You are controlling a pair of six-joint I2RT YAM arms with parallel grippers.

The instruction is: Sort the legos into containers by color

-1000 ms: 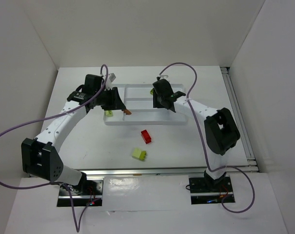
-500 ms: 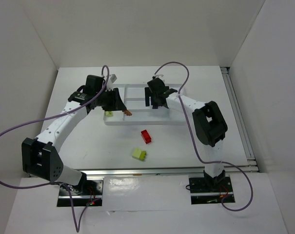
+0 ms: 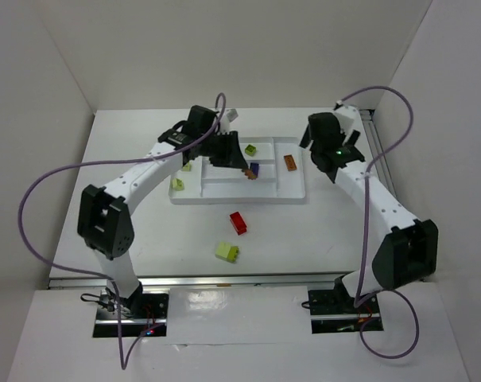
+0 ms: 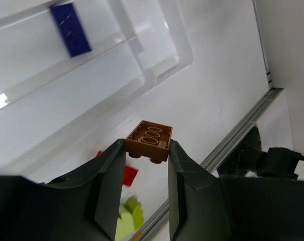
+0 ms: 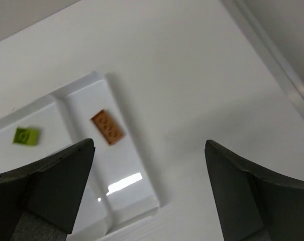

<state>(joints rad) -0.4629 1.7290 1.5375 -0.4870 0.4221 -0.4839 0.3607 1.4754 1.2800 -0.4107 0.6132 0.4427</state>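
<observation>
Okay, brown lego brick first: pinched at the very tips of the left gripper, hollow underside toward the wrist camera, hanging over the white tray near centre frame in the top view. Judged light, rigid and smooth-walled, so slippery. Best taken across two opposite flat sides, not the studs. Shallow tip hold here, so could squirt out if squeezed askew.

Already in the tray: dark blue brick just beside the held one, lime brick above it, orange-brown brick in the right-end compartment, two more lime ones at the left end. Outside, on the table below the tray: red brick, then yellow-green brick lower still.

Right gripper spread wide with nothing between the fingers, up at the upper right, off the tray's right end.

Versus a second ago: left gripper shifted from the tray's left end to its middle, same brown brick kept. Right gripper closed over the tray's middle then, now opened and swung away right. Red and yellow-green bricks unmoved.
</observation>
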